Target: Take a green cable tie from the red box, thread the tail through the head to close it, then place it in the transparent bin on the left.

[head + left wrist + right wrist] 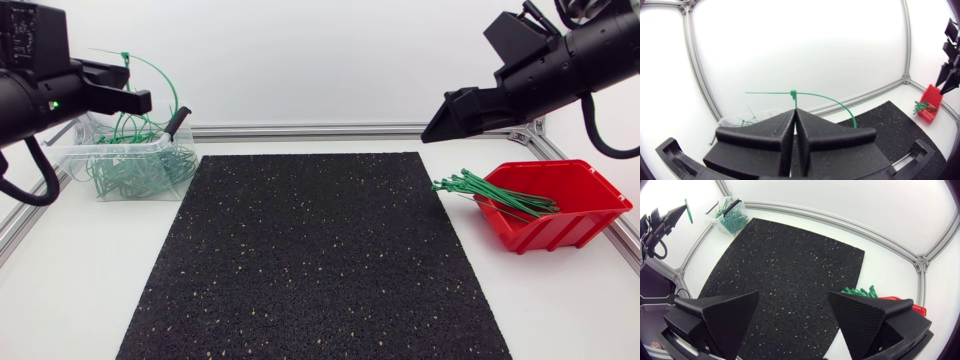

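Our left gripper sits closest, raised, its two black wedge fingers pressed together on a looped green cable tie whose tail appears to run through the head. We judge the threading done and the drop-off in hand. The loop hangs about over the clear plastic bin at the table's left, so the next move calls for lowering over it and spreading the fingers. Our right gripper hovers spread wide and empty over the black speckled rubber mat. Beside the mat, the red plastic box holds straight green ties. Heaped in the bin, tangled loops could snag the release.
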Robot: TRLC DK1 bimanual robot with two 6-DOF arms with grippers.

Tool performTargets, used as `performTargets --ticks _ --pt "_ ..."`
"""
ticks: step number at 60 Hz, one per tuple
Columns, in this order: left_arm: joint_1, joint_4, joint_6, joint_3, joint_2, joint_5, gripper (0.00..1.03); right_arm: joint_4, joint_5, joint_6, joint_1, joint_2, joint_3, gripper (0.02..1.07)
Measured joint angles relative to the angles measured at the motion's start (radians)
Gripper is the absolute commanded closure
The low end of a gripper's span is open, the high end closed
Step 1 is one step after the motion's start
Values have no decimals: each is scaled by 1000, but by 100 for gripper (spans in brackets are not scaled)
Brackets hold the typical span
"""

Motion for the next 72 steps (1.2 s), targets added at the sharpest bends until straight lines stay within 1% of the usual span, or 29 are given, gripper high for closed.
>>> performTargets --ticks 4,10,15,23,34,36,40,43,53,56,59,66,72 --pt "59 26 5 34 31 0 100 13 21 0 -15 -13 0 6" --pt "141 124 15 75 80 5 100 20 44 0 -25 -38 -2 6" --pt "197 159 15 132 138 4 100 22 53 -1 -31 -63 -6 6" --pt "266 186 15 249 270 5 100 23 67 -5 -43 -98 -18 6" --pt "336 176 15 402 478 7 99 22 68 -9 -51 -115 -41 6" --pt "346 175 16 415 509 8 93 22 68 -9 -51 -115 -45 6" --pt "359 175 19 434 558 8 88 22 68 -11 -51 -115 -47 6" --pt "367 175 19 447 594 8 80 22 68 -13 -51 -116 -48 6" --pt "378 140 45 483 693 8 42 22 68 -13 -51 -120 -63 6" --pt "378 137 48 488 716 8 28 22 68 -12 -51 -120 -69 6" --pt "379 132 48 490 734 8 20 22 68 -13 -51 -121 -76 6" --pt "379 108 64 490 748 8 16 22 68 -13 -51 -126 -84 6" --pt "377 107 71 489 732 8 16 22 68 -13 -51 -137 -84 6"
